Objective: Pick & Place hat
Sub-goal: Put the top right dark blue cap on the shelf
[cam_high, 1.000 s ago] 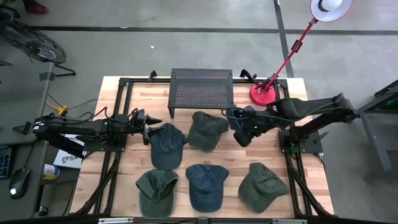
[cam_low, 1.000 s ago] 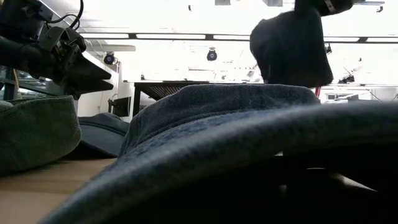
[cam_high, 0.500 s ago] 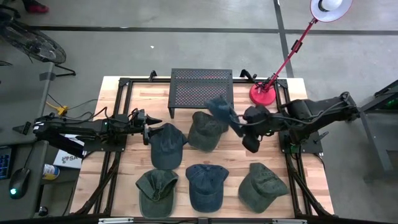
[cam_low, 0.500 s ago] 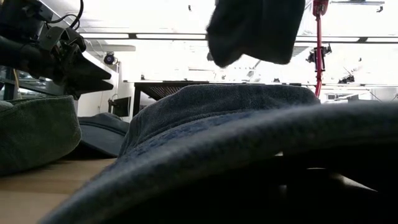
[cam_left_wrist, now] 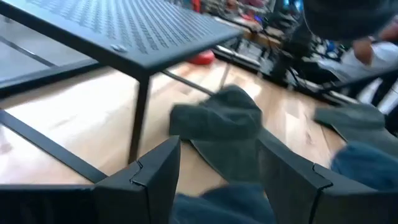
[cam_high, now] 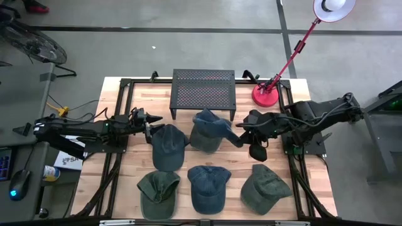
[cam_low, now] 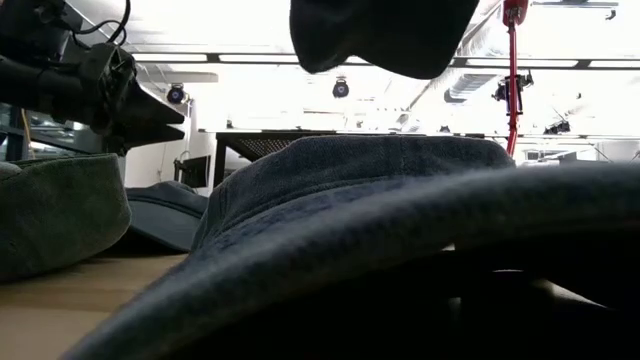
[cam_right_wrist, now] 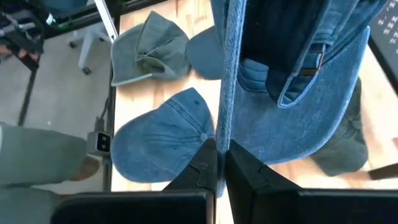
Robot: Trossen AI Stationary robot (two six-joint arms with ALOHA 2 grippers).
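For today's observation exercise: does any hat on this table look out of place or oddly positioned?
Yes. One blue cap hangs in the air, pinched by its brim in the shut right gripper, above a green cap. The other caps lie flat on the table.

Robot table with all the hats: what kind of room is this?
Probably a robot lab or workshop: a bare concrete floor, a wooden table on a black metal frame, and a red lamp standing on it.

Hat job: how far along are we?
Done: nothing on the black mesh rack yet. In hand: the right end effector is shut on a blue denim cap, carried above the green cap at the table's rear. The left end effector waits open beside another blue cap. Left: five caps lie on the table.
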